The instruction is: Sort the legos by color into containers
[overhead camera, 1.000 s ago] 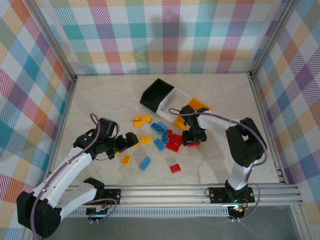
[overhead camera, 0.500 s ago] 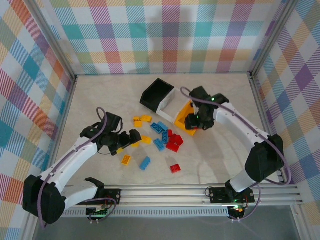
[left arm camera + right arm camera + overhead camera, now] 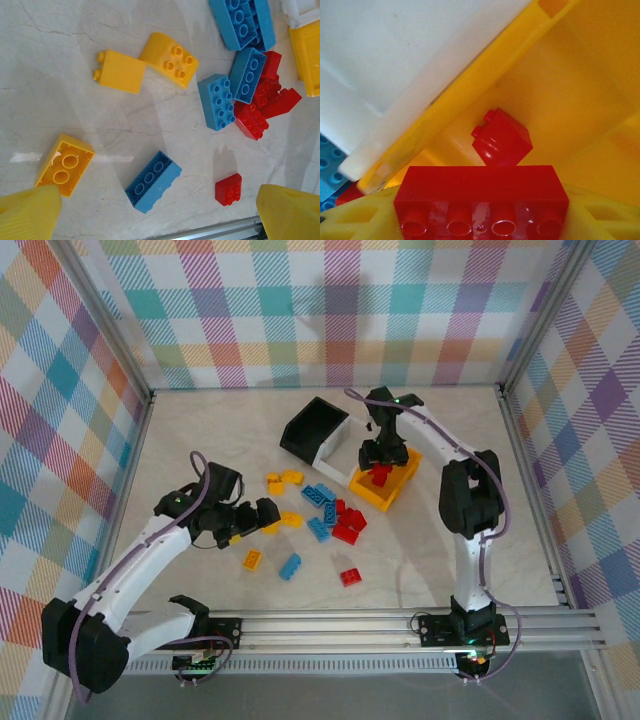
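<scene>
From above, you'll see the right hand (image 3: 381, 466) poised over the yellow-orange bin (image 3: 398, 496), at the right end of the bin row. It is clamped on a long red brick (image 3: 380, 478). The white bin (image 3: 338, 446) sits next along to the left, and the black bin (image 3: 312, 427) is at the far-left end. The loose bricks (image 3: 330, 516) lie scattered on the table (image 3: 200, 450), nearer to you than the bins. Your left hand (image 3: 252, 525) hangs over the left side of that scatter with its jaws spread wide and nothing between them.

In the left wrist view, the two yellow fingertips (image 3: 27, 215) stand far apart at the bottom corners. Beyond them on the table lie a yellow brick (image 3: 65, 164), a blue brick (image 3: 152, 181) and a small red brick (image 3: 228, 189), all apart from one another.

In the right wrist view, the long red brick is gripped between the fingers, studs facing the camera. It hangs above the yellow-orange bin, where a red block (image 3: 501, 137) already lies inside, by the wall shared with the white bin.
</scene>
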You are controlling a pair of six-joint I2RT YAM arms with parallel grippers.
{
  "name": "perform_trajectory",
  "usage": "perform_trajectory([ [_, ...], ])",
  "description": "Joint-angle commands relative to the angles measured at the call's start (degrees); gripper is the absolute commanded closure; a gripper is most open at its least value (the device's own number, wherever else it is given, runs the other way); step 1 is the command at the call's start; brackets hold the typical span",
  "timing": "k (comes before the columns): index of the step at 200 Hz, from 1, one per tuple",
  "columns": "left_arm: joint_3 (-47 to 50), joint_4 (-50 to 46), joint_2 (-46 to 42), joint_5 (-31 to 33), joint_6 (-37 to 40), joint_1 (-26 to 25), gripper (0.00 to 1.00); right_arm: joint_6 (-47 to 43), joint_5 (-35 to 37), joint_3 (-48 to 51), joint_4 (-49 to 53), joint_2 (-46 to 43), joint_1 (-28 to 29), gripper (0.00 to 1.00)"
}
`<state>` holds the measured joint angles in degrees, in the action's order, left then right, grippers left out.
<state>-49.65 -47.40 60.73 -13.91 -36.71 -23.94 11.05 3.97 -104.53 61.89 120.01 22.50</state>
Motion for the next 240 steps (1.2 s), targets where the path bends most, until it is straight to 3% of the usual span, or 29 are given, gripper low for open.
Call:
perform_trajectory([
  [1, 0.68, -3.18, -1.34, 1.41, 0.59, -0.66, 0.00, -1.21, -0.74, -2.85, 2.14, 0.84, -1.75, 0.33],
  [46, 0.54, -4.76, 0.92, 3.30, 0.49, -0.63, 0.00, 0.84, -2.14, -1.73, 1.35, -1.35, -1.86, 0.19],
  [69, -0.34, -8.42, 4.60, 5.19, 1.54, -0.68, 0.07, 2.25, -2.99, -0.14, 1.03, -6.11, -1.85, 0.16],
  [113, -0.41, -11.16, 10.93, 7.23, 4.56, -2.51, 0.14, 6.67, -6.51, 8.25, -0.40, -18.60, -1.15, 0.15],
  [167, 2.04, -4.48, 17.82, 6.78, 6.98, -5.41, 0.20, 11.78, -8.36, 19.85, -1.75, -29.50, 1.97, 0.15],
  [240, 2.44, -2.69, 26.06, 11.69, 10.83, -5.41, 0.32, 16.16, -9.11, 27.77, -2.30, -36.98, 4.22, 0.16],
])
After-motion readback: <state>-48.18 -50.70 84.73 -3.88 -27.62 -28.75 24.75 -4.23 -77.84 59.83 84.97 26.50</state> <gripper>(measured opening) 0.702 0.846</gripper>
